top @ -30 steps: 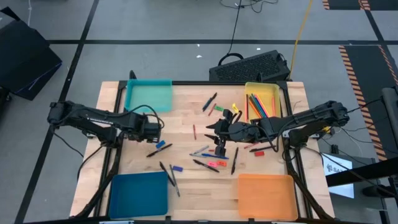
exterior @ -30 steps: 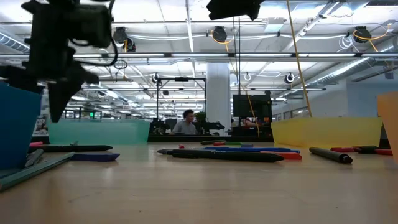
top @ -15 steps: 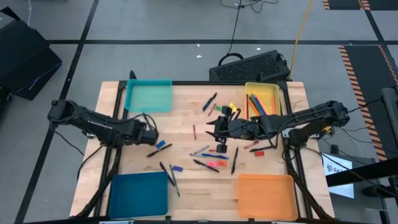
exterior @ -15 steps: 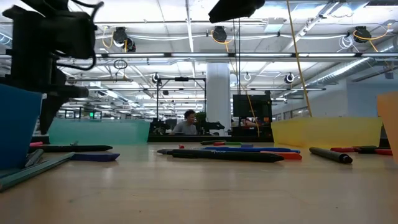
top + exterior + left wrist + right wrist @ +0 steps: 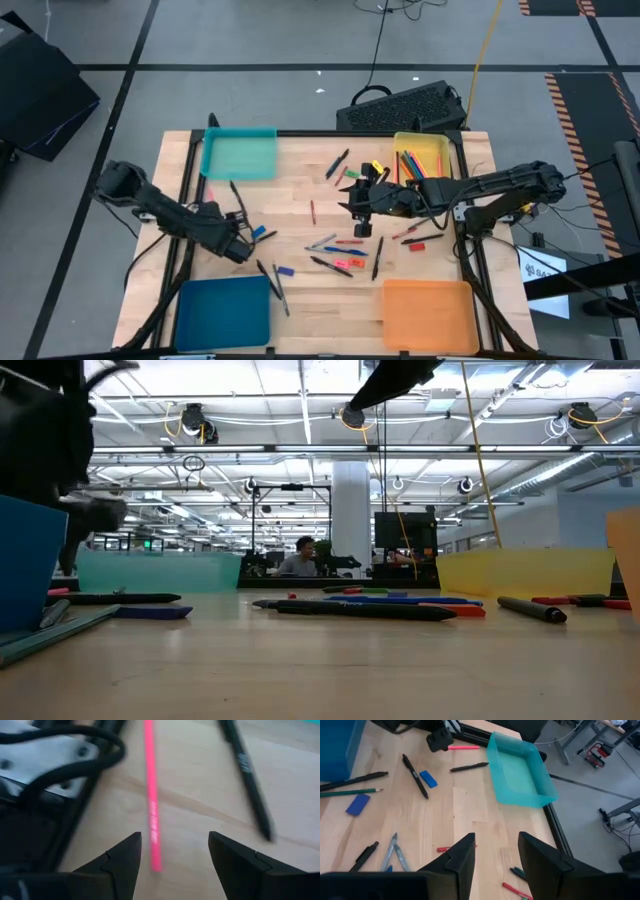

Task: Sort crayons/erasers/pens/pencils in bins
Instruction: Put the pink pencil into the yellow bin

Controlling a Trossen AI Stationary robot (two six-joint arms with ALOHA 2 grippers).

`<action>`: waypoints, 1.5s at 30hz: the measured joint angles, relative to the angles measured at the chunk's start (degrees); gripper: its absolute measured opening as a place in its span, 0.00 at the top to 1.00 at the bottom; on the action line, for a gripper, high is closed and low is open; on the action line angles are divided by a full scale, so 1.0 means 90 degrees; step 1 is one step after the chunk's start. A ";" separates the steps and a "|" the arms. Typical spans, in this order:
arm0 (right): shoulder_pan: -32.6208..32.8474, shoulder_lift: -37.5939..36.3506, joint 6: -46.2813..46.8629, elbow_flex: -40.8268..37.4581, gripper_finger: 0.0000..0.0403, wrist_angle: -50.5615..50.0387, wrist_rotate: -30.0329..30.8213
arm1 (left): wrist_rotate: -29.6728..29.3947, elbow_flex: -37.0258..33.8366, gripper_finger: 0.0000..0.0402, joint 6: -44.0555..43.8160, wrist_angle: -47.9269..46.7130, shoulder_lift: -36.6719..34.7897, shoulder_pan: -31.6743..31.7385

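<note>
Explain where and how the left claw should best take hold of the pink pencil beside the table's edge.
Grip the pink pencil mid-shaft, coming straight down. It lies flat, long and very thin, so the open left claw should probably close across its width. The dark table frame close alongside leaves little room for a sideways approach.

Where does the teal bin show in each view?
High view: teal bin on the table's upper left corner.
Low view: pale teal wall, left of centre.
Right wrist view: the bin, upper middle.
Left wrist view: not recognisable.
Shared landmark: left gripper, in all four views.
</note>
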 joint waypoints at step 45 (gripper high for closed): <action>0.0517 -0.2044 0.2385 0.0010 0.65 -0.1926 0.0005 | 0.0043 0.1332 0.99 0.1797 0.1753 0.1017 0.0447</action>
